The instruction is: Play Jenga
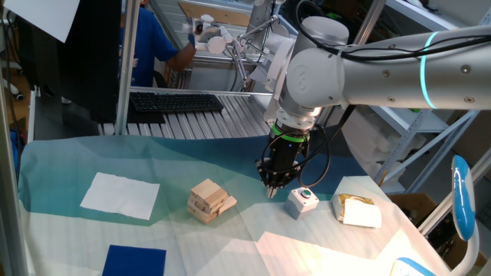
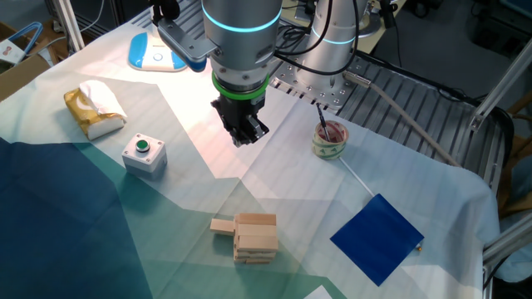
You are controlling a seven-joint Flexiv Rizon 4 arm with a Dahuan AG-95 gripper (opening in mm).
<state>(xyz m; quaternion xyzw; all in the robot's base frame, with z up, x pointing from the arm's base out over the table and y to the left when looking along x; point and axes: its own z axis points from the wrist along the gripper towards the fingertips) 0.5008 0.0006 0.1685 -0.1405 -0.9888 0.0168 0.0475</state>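
Jenga stack (image 2: 254,237) stands mid-worktop, one block (image 2: 223,226) sticking out low at its side. Hand (image 2: 243,138) hovers well apart above, fingers look clenched, grasping nothing. Pull and restack left.

My end effector (image 2: 243,133) hangs above the tabletop (image 2: 199,178), fingers pointing down and close together, holding nothing; can't tell if they're fully closed. Jenga stack (image 2: 254,238) sits nearer the camera, well apart from me, one loose block (image 2: 222,226) touching its left side. White button box (image 2: 144,154) with green button to the left, tan-and-white packet (image 2: 94,110) beyond it. Blue square sheet (image 2: 376,237) to the right, tape roll (image 2: 330,139) behind it.
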